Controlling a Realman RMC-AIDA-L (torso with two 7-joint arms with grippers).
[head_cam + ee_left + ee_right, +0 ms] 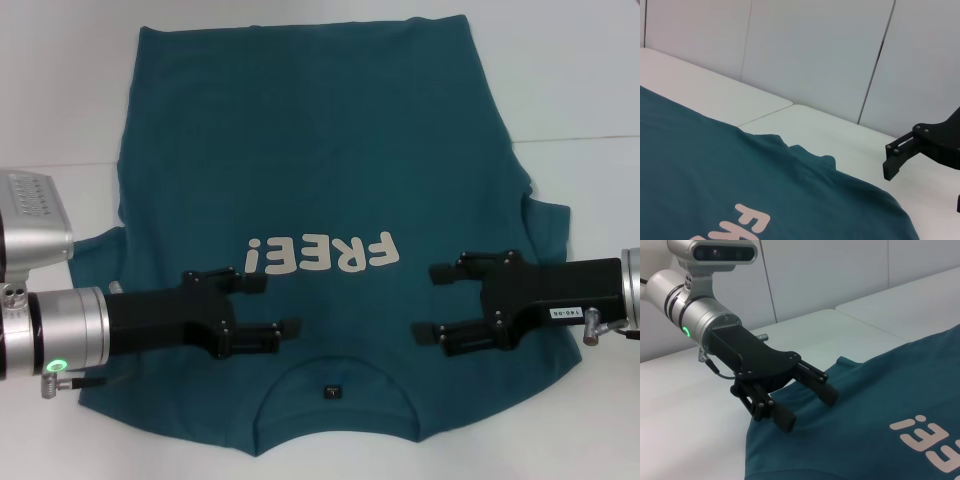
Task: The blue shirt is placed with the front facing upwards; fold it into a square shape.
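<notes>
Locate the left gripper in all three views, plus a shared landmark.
Head: left gripper, open, over the shirt at lower left, just below the lettering.
Left wrist: not in it; the black gripper at the edge is the right gripper.
Right wrist: centre, open above the shirt's edge.
Shared landmark: the cream FREE! lettering, in all three.

Both arms look the same: brushed silver cylinder wrists going into matte black gripper bodies with small silver screws at the joints. The left gripper (pixel 268 305) has a green glowing ring light on its wrist, lower left of the head view, plus a thin black cable. The right gripper (pixel 435 300) has a small white label on its side, text too tiny to read.
</notes>
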